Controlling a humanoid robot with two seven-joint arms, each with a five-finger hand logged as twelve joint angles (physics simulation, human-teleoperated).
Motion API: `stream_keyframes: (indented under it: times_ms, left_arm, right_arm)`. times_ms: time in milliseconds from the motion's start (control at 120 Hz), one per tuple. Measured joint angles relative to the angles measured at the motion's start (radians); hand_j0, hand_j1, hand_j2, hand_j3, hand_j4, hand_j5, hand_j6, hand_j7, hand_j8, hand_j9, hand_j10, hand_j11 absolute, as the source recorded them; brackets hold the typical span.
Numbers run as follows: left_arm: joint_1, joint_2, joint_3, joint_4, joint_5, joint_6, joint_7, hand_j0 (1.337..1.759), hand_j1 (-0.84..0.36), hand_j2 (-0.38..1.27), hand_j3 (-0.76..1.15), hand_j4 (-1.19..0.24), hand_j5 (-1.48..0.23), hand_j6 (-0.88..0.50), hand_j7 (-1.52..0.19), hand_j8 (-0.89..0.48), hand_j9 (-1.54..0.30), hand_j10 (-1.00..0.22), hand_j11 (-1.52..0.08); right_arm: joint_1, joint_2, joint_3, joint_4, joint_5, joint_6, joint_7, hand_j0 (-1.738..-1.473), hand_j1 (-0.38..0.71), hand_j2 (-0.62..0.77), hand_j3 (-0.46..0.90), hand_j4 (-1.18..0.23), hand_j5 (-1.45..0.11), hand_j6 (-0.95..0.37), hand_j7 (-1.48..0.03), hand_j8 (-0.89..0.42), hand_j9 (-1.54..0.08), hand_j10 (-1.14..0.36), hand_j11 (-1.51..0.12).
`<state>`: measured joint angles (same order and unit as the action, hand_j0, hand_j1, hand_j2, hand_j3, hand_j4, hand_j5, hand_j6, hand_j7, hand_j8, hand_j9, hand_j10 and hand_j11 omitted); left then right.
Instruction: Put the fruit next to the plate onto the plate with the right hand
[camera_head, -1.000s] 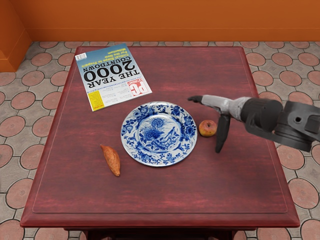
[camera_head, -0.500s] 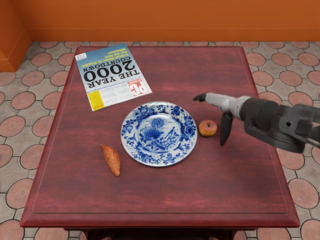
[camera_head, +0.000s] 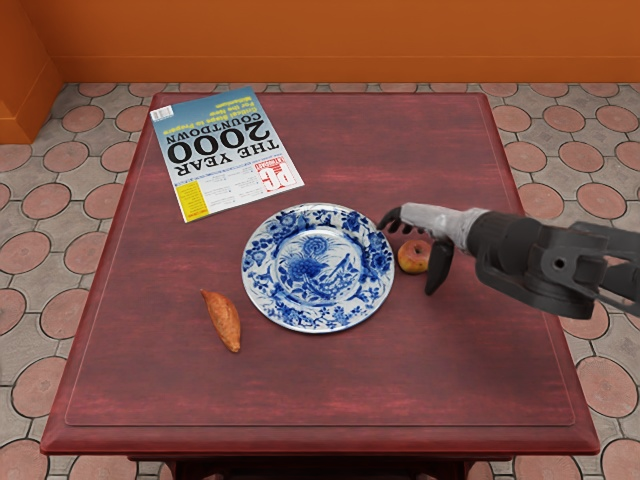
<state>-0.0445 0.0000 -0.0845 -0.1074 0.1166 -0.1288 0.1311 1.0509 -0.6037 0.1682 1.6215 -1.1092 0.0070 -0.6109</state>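
Observation:
A small red-yellow apple (camera_head: 412, 260) lies on the table just right of the blue-and-white patterned plate (camera_head: 262, 262), which has nothing on it. My right hand (camera_head: 411, 246) comes in from the right edge and hovers over the apple. Its fingers (camera_head: 392, 217) arch over the apple's far side and the dark thumb (camera_head: 438, 272) hangs down on its right side. The hand is open and cups the fruit without closing on it. No left arm is visible.
An orange sweet potato (camera_head: 221, 319) lies left of the plate near the front. A magazine (camera_head: 226, 152) rests at the table's back left. The red wooden table (camera_head: 330, 380) ends at a raised edge all round.
My right hand has moved left and down, from beside the apple to over it. The fingers have curved round the fruit. The apple has not moved.

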Motion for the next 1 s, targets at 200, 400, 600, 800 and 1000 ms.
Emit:
stream_keyframes:
  times_ms: [200,400,600,800,1000]
  left_arm:
    - [0.000,0.000,0.000,0.000,0.000,0.000,0.000,1.658,0.34,0.00,0.00,-0.01,-0.01,-0.01,-0.01,-0.01,-0.01,-0.01,-0.01]
    - [0.000,0.000,0.000,0.000,0.000,0.000,0.000,1.658,0.34,0.00,0.00,-0.01,-0.01,-0.01,-0.01,-0.01,-0.01,-0.01,-0.01]
    - [0.000,0.000,0.000,0.000,0.000,0.000,0.001,1.658,0.34,0.00,0.00,-0.01,-0.01,-0.01,-0.01,-0.01,-0.01,-0.01,-0.01]
    - [0.000,0.000,0.000,0.000,0.000,0.000,0.001,1.658,0.34,0.00,0.00,-0.01,-0.01,-0.01,-0.01,-0.01,-0.01,-0.01,-0.01]
    - [0.000,0.000,0.000,0.000,0.000,0.000,0.000,1.658,0.34,0.00,0.00,-0.01,-0.01,-0.01,-0.01,-0.01,-0.01,-0.01,-0.01]
  right_arm:
    - [-0.002,-0.014,0.001,0.000,0.000,-0.017,0.000,-1.658,-0.02,-0.05,0.00,-0.28,-0.36,-0.28,-0.36,-0.28,-0.36,-0.28,-0.36]
    - [-0.017,-0.019,0.000,-0.001,-0.016,-0.067,0.000,-1.658,-0.01,-0.06,0.00,-0.29,-0.37,-0.29,-0.37,-0.29,-0.37,-0.29,-0.37]
    - [-0.056,-0.010,-0.001,-0.001,-0.076,-0.125,0.000,-1.658,0.01,-0.06,0.00,-0.30,-0.39,-0.30,-0.39,-0.30,-0.39,-0.30,-0.39]
    - [-0.096,0.015,0.001,-0.011,-0.104,-0.215,0.000,-1.658,0.02,-0.06,0.00,-0.31,-0.40,-0.31,-0.40,-0.31,-0.40,-0.31,-0.40]
    - [-0.121,0.024,0.003,-0.015,-0.098,-0.263,0.000,-1.658,0.02,-0.06,0.00,-0.31,-0.40,-0.32,-0.40,-0.31,-0.40,-0.31,-0.40]
